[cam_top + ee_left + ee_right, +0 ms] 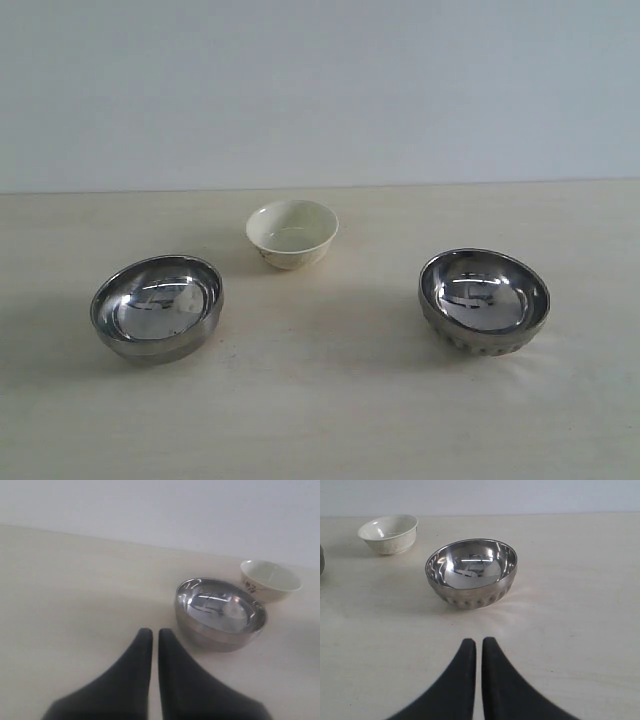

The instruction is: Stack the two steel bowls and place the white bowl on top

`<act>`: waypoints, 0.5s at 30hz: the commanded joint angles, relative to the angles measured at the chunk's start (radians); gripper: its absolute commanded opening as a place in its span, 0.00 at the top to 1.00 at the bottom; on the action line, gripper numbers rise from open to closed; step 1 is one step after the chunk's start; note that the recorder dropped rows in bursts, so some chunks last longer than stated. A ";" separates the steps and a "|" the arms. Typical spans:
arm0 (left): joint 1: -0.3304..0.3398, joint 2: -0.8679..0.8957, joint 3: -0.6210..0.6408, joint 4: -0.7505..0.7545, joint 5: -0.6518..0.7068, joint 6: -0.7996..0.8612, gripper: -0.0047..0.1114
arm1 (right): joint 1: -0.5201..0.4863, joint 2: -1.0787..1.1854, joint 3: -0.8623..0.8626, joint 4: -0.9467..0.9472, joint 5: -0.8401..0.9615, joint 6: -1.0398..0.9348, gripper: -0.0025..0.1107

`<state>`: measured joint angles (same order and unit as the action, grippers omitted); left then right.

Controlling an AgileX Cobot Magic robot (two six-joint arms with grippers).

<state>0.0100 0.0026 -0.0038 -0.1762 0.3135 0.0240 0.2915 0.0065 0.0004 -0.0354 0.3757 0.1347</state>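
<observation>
Steel bowls stand well apart on my table [320, 410], both upright and open side up: the smooth steel bowl [157, 307] at the left of the exterior view and the ribbed steel bowl [484, 300] at the right. Between them and farther back, nearer the pale wall [320, 90], I see the white bowl [292, 232], also upright, touching neither of the others; nothing is stacked yet. On the left wrist view my left tool [151, 631] hangs over bare table with its two dark fingers drawn together, only a thin slit between them and nothing held. The smooth steel bowl [220, 612] lies just beyond its tips and off to one side, and the white bowl [270, 580] sits behind that, showing a faint dark pattern on its outside. On the right wrist view my right tool [476, 641] is the same: fingers together, a narrow slit, empty. The ribbed steel bowl [471, 572] lies almost straight ahead of it, near but not touching, its fluted lower wall plain to see, and the white bowl [388, 534] stands farther off to the side.
</observation>
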 commanded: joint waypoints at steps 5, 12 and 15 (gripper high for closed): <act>0.003 -0.003 0.004 -0.524 0.002 -0.129 0.93 | -0.003 -0.006 0.000 -0.001 -0.010 -0.002 0.98; 0.003 -0.003 0.004 -0.548 -0.010 -0.129 0.93 | -0.003 -0.006 0.000 -0.001 -0.010 -0.002 0.98; 0.003 -0.003 0.004 -0.578 -0.056 -0.129 0.93 | -0.003 -0.006 0.000 -0.001 -0.010 -0.002 0.98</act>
<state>0.0100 0.0026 -0.0038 -0.7359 0.2923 -0.0996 0.2915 0.0065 0.0004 -0.0354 0.3757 0.1347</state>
